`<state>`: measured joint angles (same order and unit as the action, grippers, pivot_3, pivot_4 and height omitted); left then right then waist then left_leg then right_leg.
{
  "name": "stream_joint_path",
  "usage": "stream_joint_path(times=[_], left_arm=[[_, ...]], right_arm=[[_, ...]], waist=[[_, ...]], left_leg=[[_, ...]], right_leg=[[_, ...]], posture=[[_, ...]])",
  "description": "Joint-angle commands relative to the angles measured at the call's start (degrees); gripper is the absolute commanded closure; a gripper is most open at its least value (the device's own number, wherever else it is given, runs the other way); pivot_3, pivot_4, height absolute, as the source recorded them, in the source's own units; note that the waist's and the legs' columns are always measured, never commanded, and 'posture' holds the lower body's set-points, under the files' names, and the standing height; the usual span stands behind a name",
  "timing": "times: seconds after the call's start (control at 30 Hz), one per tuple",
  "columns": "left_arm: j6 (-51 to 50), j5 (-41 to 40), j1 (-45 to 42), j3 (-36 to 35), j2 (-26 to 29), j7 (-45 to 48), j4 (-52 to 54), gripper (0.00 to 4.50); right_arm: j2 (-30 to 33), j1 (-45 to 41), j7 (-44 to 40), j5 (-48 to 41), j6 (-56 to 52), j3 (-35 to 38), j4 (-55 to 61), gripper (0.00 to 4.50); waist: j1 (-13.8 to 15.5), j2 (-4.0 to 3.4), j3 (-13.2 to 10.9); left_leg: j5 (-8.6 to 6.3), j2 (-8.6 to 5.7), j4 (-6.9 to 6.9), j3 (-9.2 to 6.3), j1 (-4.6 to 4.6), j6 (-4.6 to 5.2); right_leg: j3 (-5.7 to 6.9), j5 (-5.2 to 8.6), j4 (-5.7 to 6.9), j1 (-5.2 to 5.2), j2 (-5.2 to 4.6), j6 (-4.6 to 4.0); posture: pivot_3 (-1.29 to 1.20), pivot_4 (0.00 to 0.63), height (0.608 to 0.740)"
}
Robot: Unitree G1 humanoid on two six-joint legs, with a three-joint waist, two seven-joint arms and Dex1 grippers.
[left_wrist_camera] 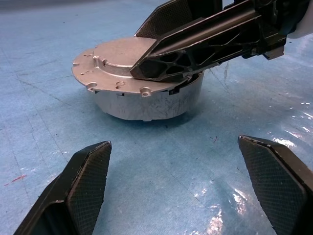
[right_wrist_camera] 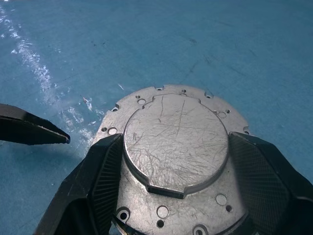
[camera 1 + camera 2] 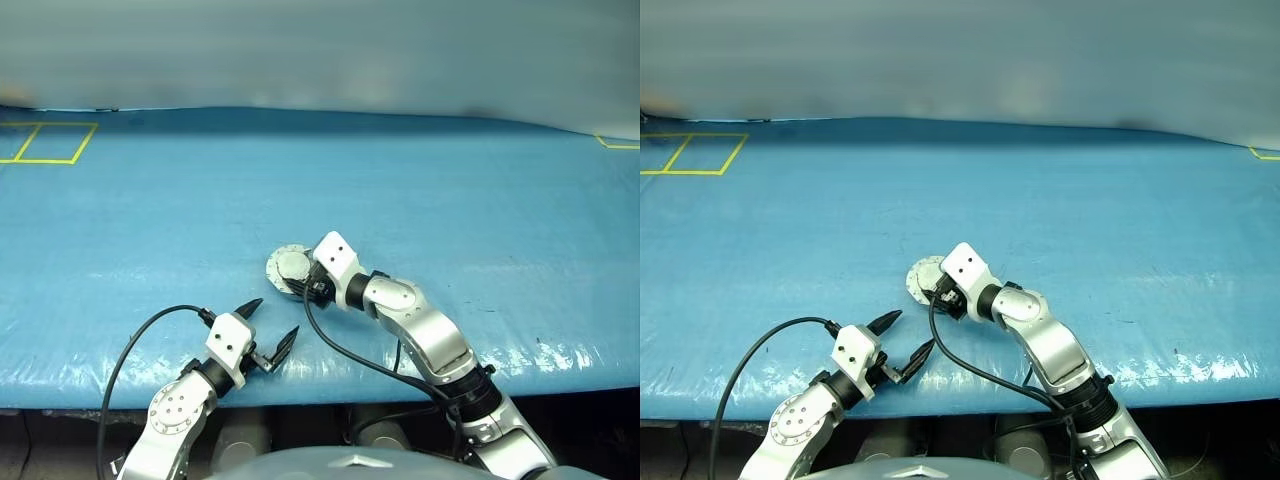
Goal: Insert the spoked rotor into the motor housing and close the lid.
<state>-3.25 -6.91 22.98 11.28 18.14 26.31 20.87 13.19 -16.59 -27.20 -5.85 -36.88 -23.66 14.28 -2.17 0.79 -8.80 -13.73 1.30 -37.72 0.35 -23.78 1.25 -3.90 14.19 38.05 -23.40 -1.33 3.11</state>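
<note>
Clearly lid (image 2: pixel 176 147) off-centre on housing (image 1: pixel 151 100), rotor hidden, right jaws straddling lid, left jaws spread.

The lid (image 1: pixel 117 61) hides the motor housing's (image 1: pixel 146 100) interior and any rotor.

Covering the whole table (image 3: pixel 480 200): a blue, faintly crinkled sheet, glinting under overhead light near the front edge. Showing at the far left corner: 2 yellow taped squares (image 3: pixel 45 142); another yellow mark (image 3: pixel 618 143) at far right. Behind, a pale blurred wall (image 3: pixel 320 50).
</note>
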Motion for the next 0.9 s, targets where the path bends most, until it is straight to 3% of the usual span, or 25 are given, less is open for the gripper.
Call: stream_joint_path(times=[0.03, 0.43, 0.9], left_arm=[[1.3, -0.3, 0.0, -0.1, 0.0, 0.1, 1.6, 0.0], [1.1, -0.3, -0.4, 0.2, -0.1, 0.3, 1.6, 0.0], [0.5, 0.0, -0.4, 0.6, -0.3, -0.2, 2.7, 0.0]], right_arm=[[0.2, 0.1, -0.2, -0.6, -0.8, 1.5, 1.9, 1.43], [4.3, -4.3, -4.6, -2.4, -5.2, 2.2, 7.2, 1.43], [4.3, -3.1, -5.0, -0.6, -2.5, 0.8, 2.8, 1.43]], waist=[[0.0, 0.0, 0.0], [0.1, -0.01, 0.0], [0.1, 0.0, 0.0]], left_leg=[[0.0, 0.0, 0.0, 0.0, 0.0, 0.0], [0.0, 0.0, 0.0, -0.01, -0.03, 0.0], [0.0, -0.01, 0.01, 0.0, -0.04, 0.0]], right_leg=[[0.0, 0.0, 0.0, 0.0, 0.0, 0.0], [0.01, 0.0, 0.0, -0.02, 0.0, 0.0], [0.01, -0.01, 0.0, -0.02, 0.0, 0.01]], posture=[[0.0, 0.15, 0.74], [0.0, 0.15, 0.74], [0.0, 0.15, 0.74]])
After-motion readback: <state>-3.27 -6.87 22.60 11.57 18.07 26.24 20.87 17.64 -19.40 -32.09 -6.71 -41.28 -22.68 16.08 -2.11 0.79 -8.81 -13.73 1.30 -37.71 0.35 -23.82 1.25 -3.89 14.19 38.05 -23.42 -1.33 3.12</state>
